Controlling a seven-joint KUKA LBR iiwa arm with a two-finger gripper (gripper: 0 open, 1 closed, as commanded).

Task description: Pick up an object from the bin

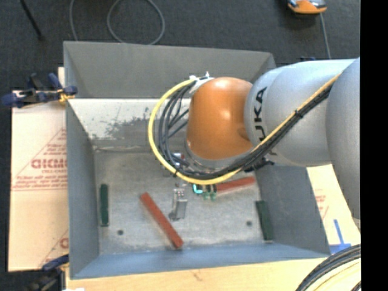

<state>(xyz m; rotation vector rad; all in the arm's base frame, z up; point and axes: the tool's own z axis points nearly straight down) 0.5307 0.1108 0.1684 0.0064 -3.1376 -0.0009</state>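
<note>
One red stick (160, 220) lay slantwise on the floor of the bin (80, 180), front of middle. The jaws hung just to its right, and whether they stood wide or narrow could not be told. Coming down off-centre, they might clip the stick, skid it away and close on nothing.

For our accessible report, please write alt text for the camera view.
The robot arm's end effector hangs inside the grey metal bin, close beside a long red-brown stick. One dark green stick lies by the left wall, another by the right.
</note>
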